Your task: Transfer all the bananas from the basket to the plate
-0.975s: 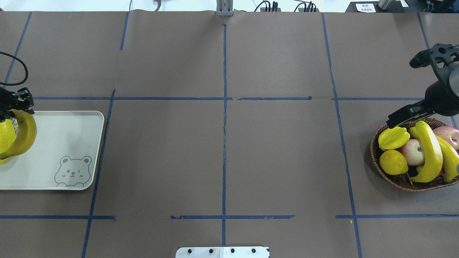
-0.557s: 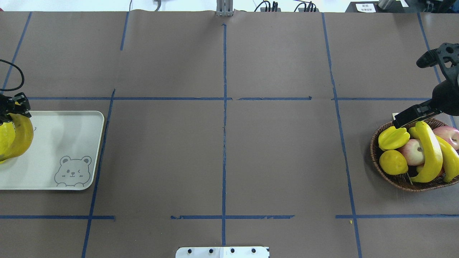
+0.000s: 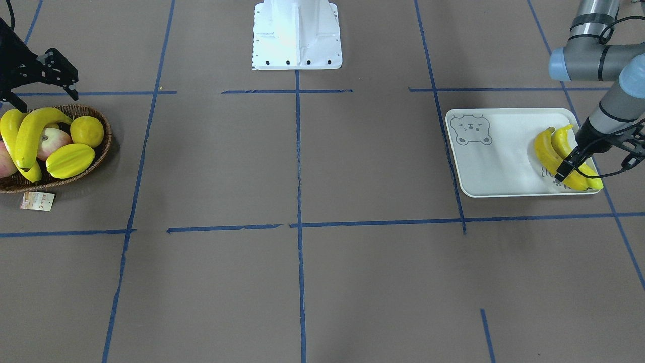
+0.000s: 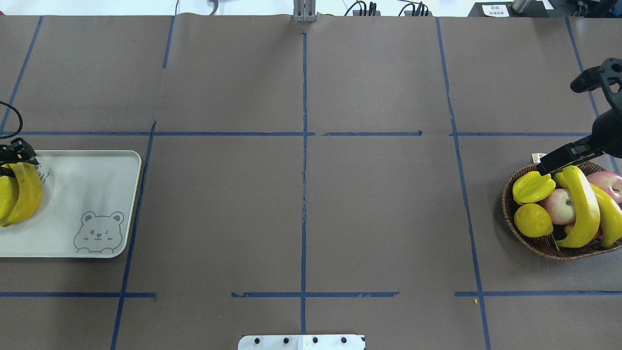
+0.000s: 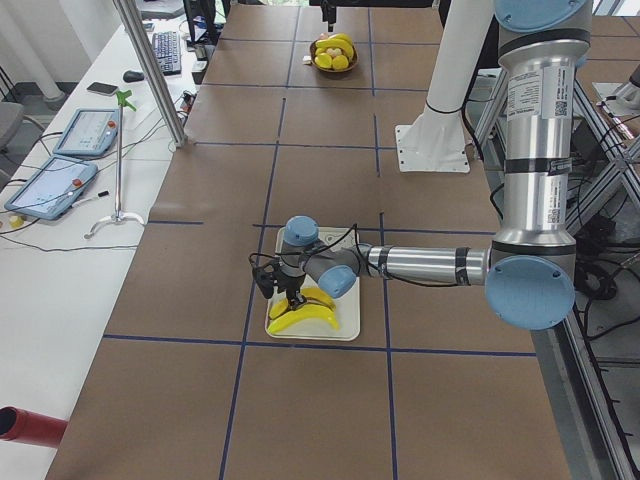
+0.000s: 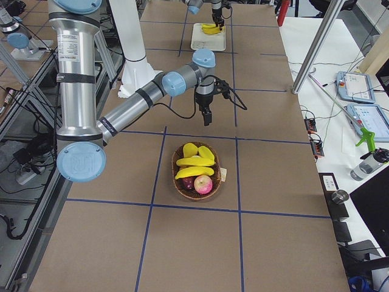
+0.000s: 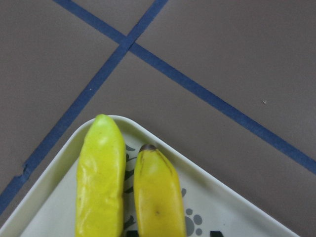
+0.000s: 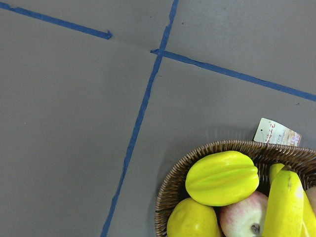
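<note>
Left gripper (image 3: pixel 562 174) has lowered its banana (image 4: pixel 29 192) onto the plate's (image 4: pixel 87 184) left edge, next to another one. It's opening to let go. Right gripper (image 3: pixel 48 98) is spread wide over the basket (image 3: pixel 105 148), two bananas (image 4: pixel 580 204) inside.

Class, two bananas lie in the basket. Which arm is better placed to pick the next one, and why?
The right. The right gripper hangs open at the rim of the basket, beside those bananas; the left gripper is far away at the plate.
</note>
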`<action>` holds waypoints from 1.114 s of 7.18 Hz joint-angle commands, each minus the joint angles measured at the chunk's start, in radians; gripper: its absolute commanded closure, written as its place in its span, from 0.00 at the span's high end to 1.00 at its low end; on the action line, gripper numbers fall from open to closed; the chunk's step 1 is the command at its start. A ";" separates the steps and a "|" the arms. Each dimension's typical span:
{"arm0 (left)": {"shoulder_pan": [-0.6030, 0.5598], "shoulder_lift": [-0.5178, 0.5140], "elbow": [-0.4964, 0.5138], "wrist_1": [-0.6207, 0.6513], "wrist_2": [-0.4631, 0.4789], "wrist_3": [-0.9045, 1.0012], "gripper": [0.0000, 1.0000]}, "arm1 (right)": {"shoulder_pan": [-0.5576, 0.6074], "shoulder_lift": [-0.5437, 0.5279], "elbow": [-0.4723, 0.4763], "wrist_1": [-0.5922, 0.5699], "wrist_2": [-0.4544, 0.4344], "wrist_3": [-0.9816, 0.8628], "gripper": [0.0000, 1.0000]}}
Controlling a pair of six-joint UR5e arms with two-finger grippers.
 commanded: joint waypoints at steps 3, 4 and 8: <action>-0.125 -0.033 -0.210 0.082 -0.251 0.074 1.00 | 0.001 -0.084 0.044 0.017 -0.006 0.014 0.99; -0.055 -0.067 -0.261 0.084 -0.250 0.062 1.00 | 0.001 -0.126 0.059 0.020 -0.007 0.015 0.99; 0.003 -0.089 -0.284 0.089 -0.250 0.037 1.00 | -0.004 -0.269 0.024 0.291 -0.032 0.174 0.98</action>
